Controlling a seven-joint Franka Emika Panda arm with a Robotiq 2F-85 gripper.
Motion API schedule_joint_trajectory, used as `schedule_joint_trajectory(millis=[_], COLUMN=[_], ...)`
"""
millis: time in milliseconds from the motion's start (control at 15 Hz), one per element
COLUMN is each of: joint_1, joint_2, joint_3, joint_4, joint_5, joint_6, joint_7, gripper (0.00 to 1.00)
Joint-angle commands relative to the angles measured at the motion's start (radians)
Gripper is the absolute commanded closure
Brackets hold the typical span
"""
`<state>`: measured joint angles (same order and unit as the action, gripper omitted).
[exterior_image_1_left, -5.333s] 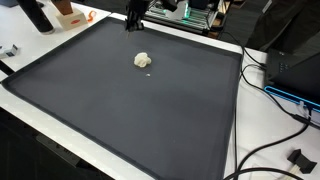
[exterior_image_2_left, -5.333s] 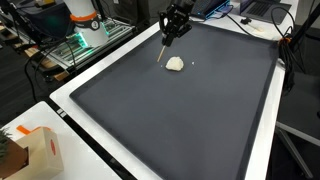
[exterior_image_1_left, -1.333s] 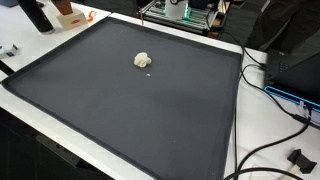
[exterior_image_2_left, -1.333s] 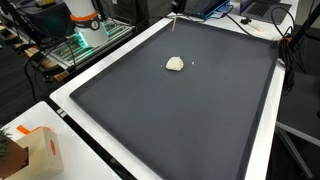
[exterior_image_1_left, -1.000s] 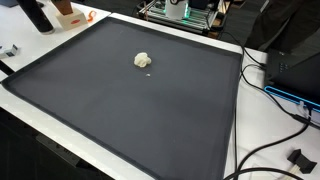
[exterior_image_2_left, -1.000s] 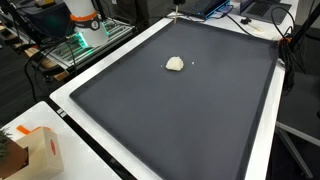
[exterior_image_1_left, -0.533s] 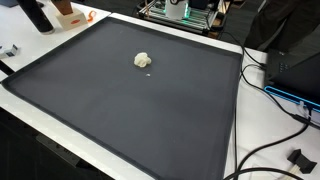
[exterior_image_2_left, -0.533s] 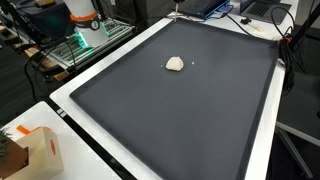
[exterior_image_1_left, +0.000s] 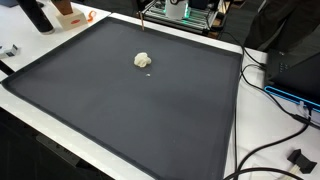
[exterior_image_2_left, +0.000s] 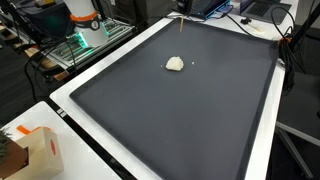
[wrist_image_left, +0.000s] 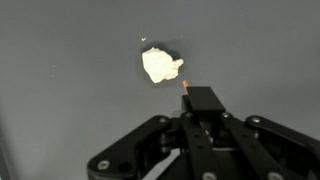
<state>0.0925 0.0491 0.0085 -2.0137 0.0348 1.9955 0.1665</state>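
Pincer is shown in the wrist view entering from the bottom edge, its jaws drawn together on a slim stick with an orange tip. Nothing else is gripped.

In both exterior views the pincer itself is cut off by the top edge. Only the lower end of the stick is seen, hanging above the far border of the dark mat that covers the counter.

A small white lump, crumpled and irregular, lies on the mat in its far half. It is also marked in the exterior views. A tiny pale speck is set just beside it.

In the wrist view the lump appears just up and to the left of the orange tip, almost touching it in the picture. The exterior views show that the two are in fact well apart, with the stick held high over the mat.

Several risks can be judged from this. The lump looks light and loose, so it could be nudged or rolled aside if the tip is brought down off-centre. The stick is thin and could be tilted or pushed up between the jaws if it is pressed against the mat. Height is poorly conveyed by the wrist view alone, so a descent could be misjudged.
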Motion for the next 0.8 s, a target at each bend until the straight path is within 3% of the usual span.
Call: schedule_joint_trajectory(millis=[0,333,733], joint_1=[-0.024,-0.044,-0.064], joint_2=[0.037,0.096,0.162], joint_3=[0.007,-0.001,-0.007], joint_4=[-0.034,-0.054,-0.049], joint_5=[-0.011,-0.005,0.007], joint_6=[0.078,0.161,0.182], joint_7=[-0.028,-0.025,-0.03], gripper=[0.97,0.97,0.97])
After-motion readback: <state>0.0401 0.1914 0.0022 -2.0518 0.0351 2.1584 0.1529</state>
